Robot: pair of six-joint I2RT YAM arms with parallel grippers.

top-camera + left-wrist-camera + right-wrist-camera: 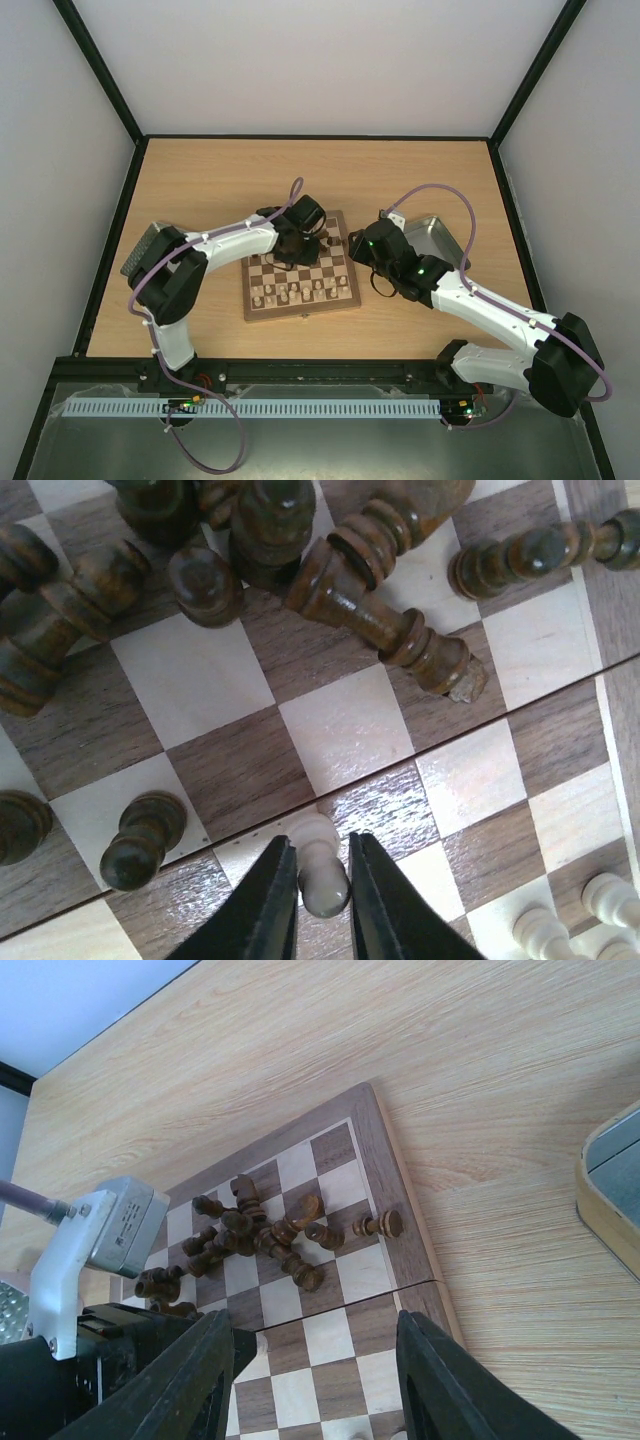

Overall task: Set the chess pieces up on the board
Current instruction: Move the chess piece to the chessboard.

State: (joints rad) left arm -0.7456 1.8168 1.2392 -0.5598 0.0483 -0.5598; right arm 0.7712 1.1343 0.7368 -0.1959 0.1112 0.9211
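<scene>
The board (345, 296) lies mid-table. Several dark brown pieces (375, 615) lie toppled in a heap on its far squares, also in the right wrist view (262, 1237). One dark pawn (378, 1225) lies on the board's border. Cream pieces (298, 292) stand in rows at the near side, a few in the left wrist view (603, 898). My left gripper (322, 852) is low over the board's middle, shut on an upright cream pawn (323, 878) whose base rests on the board. My right gripper (318, 1330) hovers open and empty above the board's right side.
A grey metal tray (447, 232) sits right of the board, behind my right arm; its corner shows in the right wrist view (610, 1185). A second grey tray (143, 247) is at the left, by the left arm's elbow. Black frame rails edge the table.
</scene>
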